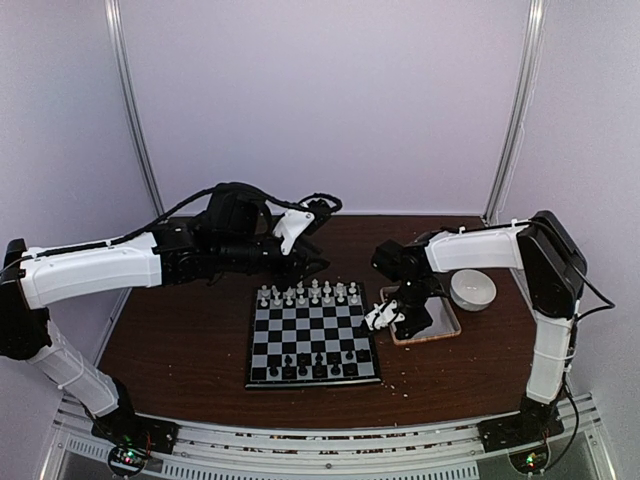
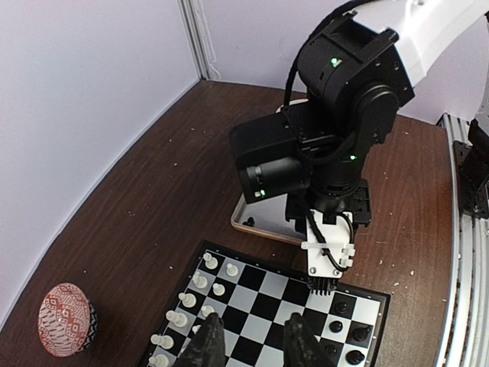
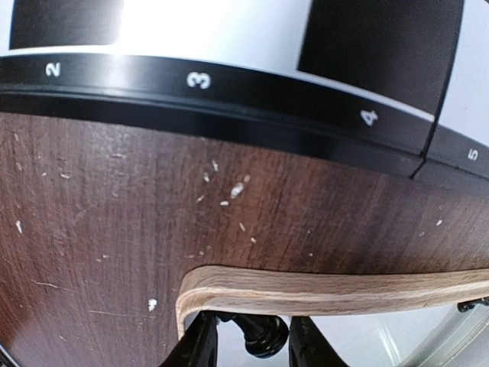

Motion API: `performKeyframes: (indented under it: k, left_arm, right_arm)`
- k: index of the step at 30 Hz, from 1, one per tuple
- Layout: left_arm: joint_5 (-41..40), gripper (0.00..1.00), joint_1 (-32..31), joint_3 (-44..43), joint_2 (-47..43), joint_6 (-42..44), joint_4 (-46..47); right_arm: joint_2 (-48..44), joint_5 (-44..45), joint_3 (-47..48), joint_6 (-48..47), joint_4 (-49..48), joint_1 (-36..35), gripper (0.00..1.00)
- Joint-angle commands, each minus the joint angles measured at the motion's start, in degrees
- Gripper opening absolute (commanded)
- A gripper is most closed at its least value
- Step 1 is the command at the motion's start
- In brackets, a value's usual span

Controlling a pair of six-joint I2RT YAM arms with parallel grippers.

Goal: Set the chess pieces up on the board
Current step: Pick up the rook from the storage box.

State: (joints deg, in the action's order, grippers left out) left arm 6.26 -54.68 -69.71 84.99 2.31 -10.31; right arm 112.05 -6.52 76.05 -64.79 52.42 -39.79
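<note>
1 black piece [image 3: 263, 335] sits between the right gripper [image 3: 252, 344] open jaws over the tray [image 3: 321, 290].

Top external view sits high behind the arm bases, looking down and forward over the whole table [image 1: 190, 350], with the board [image 1: 312, 335] at lower centre and the back wall filling the upper half. Left wrist view hangs well above the board's [image 2: 267, 302] far side, facing across it toward the right arm and the wooden-rimmed tray [image 2: 256, 223] at frame centre, its own fingertips [image 2: 205, 340] at the bottom edge. Right wrist view is very close to the tabletop, showing the board's numbered rim [image 3: 199, 95] along the top and the tray's rim [image 3: 321, 290] low in frame; all three views share board and tray.
</note>
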Motion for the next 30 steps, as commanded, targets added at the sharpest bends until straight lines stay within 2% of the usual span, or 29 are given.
performKeyframes:
  k: [1,10,14,24,30]
  left_arm:
    - [0.7,0.27,0.5,0.0,0.5,-0.7,3.3]
    - [1.9,0.27,0.9,0.1,0.8,-1.2,4.3]
    - [2.1,0.27,1.0,-0.2,1.4,-0.9,4.1]
    - [4.4,0.27,1.2,-0.2,3.7,-1.7,6.8]
    - [9.5,0.26,1.4,2.3,5.3,-3.6,11.7]
  right_arm:
    - [0.6,1.8,-2.7,-1.6,-1.3,-0.8,0.31]
    - [-0.4,2.1,-4.6,-0.2,-2.0,-0.6,0.2]
    - [-1.5,1.3,-4.5,1.8,-1.1,1.6,0.17]
    - [-6.3,-15.6,-0.4,10.5,2.3,11.2,0.16]
    - [-9.6,-25.2,1.3,16.4,2.8,14.5,0.16]
